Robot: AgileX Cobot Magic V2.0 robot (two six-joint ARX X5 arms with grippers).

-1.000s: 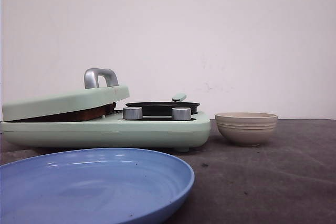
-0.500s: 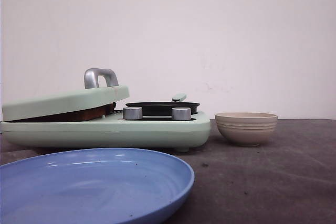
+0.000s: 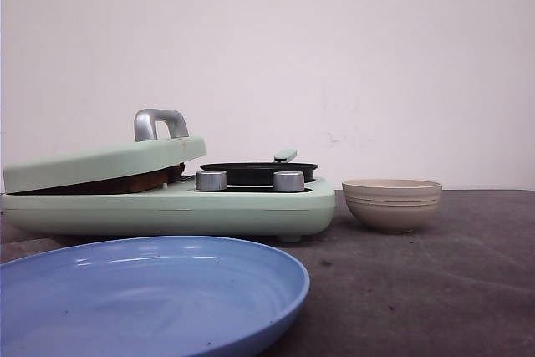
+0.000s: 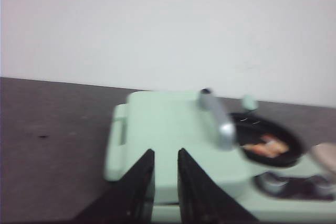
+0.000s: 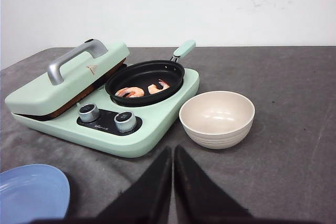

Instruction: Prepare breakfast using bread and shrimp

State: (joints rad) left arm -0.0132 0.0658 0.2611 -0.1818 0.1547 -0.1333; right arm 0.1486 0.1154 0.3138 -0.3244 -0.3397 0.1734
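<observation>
A: Status on the cooker [image 3: 167,206]?

B: Mint green, sits on the dark table [image 3: 435,273]. Its lid [image 3: 100,163] is down but tilted, not flush. Grey handle [image 3: 159,123] on top.

A: Bread?

B: Bread [image 3: 117,183] is under the lid, only a brown crust edge shows in the gap. Same in the right wrist view, a brown strip [image 5: 79,100] between lid and base. Can't tell how many slices.

A: Shrimp?

B: Two orange pieces of shrimp [image 5: 140,90] lie in the black pan [image 5: 144,80], which sits on the cooker's right half, beside the lid. Pan handle points away from the robot. Two knobs [image 5: 107,118] just in front of the pan.

A: Dishes?

B: Beige bowl [image 3: 391,204] just right of the cooker, apart from it, nothing visible inside. Blue plate [image 3: 150,294] nearest the camera, left of centre.

A: Grippers?

B: Left gripper [image 4: 164,179] hangs above the lid's near edge, fingers slightly parted with a narrow gap, nothing in them. That view is blurred. Right gripper [image 5: 172,182] is nearly closed, tips slightly apart, nothing held, above bare table in front of the bowl. Neither touches anything.
</observation>
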